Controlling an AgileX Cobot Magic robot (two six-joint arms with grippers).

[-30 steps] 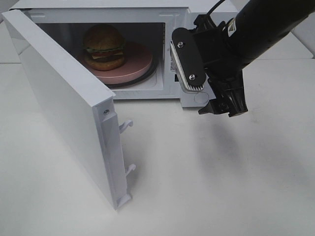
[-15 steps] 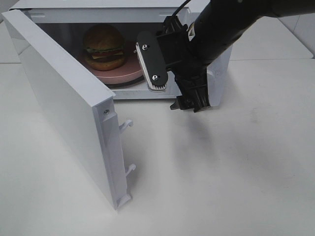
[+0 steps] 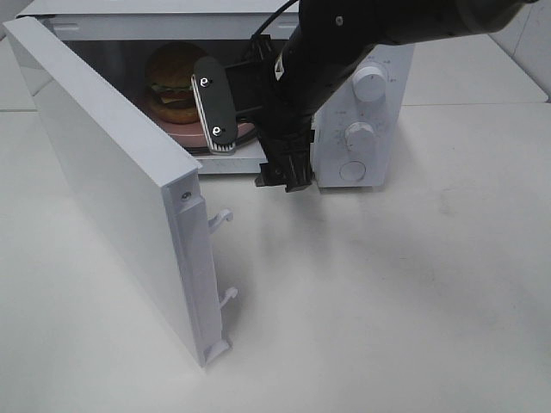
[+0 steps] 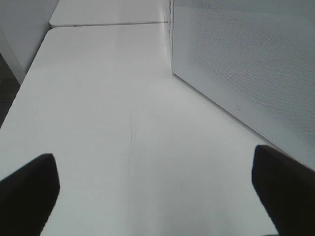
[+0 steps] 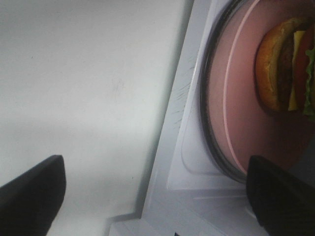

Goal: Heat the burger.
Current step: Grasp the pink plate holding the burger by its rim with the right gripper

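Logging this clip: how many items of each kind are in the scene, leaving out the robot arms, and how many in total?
Microwave: 1
Burger: 1
Pink plate: 1
Total: 3

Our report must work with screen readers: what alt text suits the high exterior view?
A burger sits on a pink plate inside a white microwave whose door stands wide open. A black robot arm reaches in from the right, its open, empty claw at the mouth of the cavity.
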